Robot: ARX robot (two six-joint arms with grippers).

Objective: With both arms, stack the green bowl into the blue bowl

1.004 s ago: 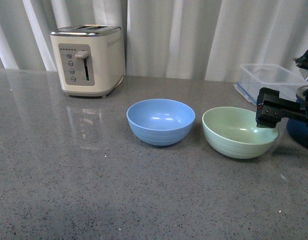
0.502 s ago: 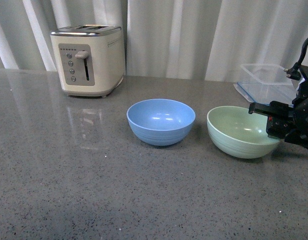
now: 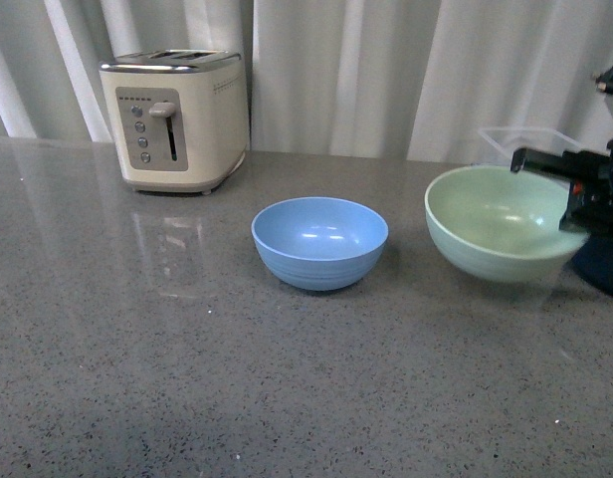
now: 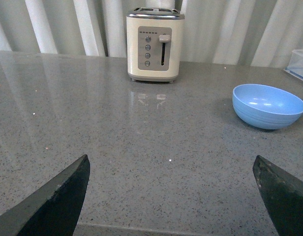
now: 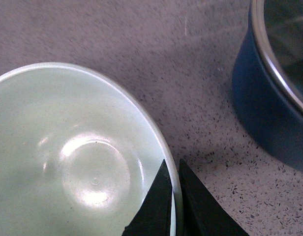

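While right claw pinches green bowl, airborne

A glossy grey speckled stone bench spreads out before the cream two-slot toaster. White pleated curtains hang just behind the toaster, and its pale reflection lies on the bench in front.

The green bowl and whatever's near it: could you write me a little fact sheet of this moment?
green bowl: gripped at its rim, seemingly clear of the table, tilted
right gripper: shut on the green bowl's rim
left gripper: open, holding nothing
blue bowl: upright on the table, empty, left of the green bowl
nearby: toaster, navy pot
stacking: not yet done
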